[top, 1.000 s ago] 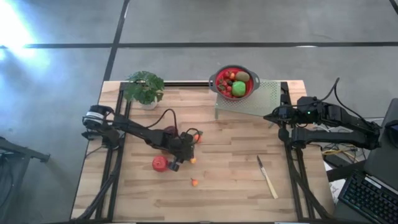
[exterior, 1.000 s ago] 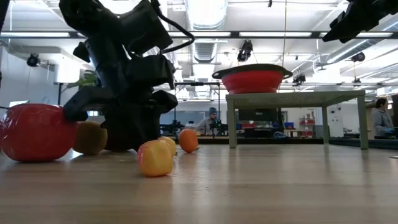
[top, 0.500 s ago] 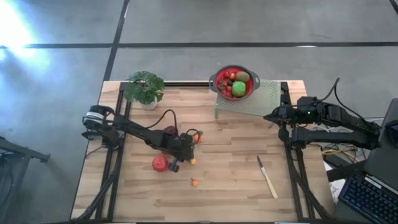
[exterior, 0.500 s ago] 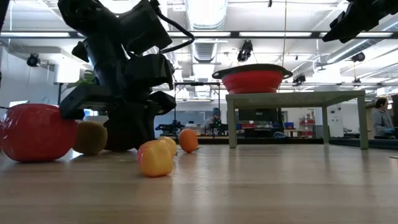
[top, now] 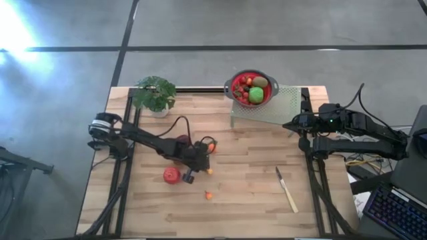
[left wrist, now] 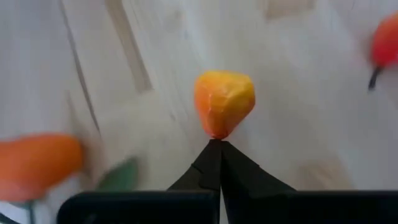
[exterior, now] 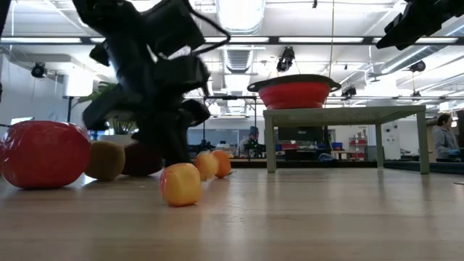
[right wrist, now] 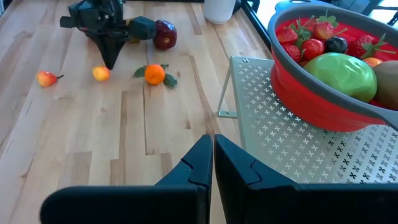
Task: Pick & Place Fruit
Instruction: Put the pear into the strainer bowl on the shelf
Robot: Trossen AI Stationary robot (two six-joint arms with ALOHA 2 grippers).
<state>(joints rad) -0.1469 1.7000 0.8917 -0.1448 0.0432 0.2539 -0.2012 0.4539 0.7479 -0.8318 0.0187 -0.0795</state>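
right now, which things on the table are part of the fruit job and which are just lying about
Job: yellow-orange fruit, leafy orange, big red fruit, dark red apple, small red-yellow fruit, red bowl holding fruit.
Lying about: knife, potted plant.

Left arm (exterior: 145, 80) motion-blurred in the low view, hiding part of a dark red fruit (exterior: 141, 159). Orange fruit (left wrist: 37, 165) blurred and edge-cropped in the left wrist view.

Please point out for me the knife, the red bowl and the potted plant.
knife (top: 287, 190): high view, middle of its length.
red bowl (right wrist: 323, 106): right wrist view, outer wall.
potted plant (top: 155, 93): high view, leaves.
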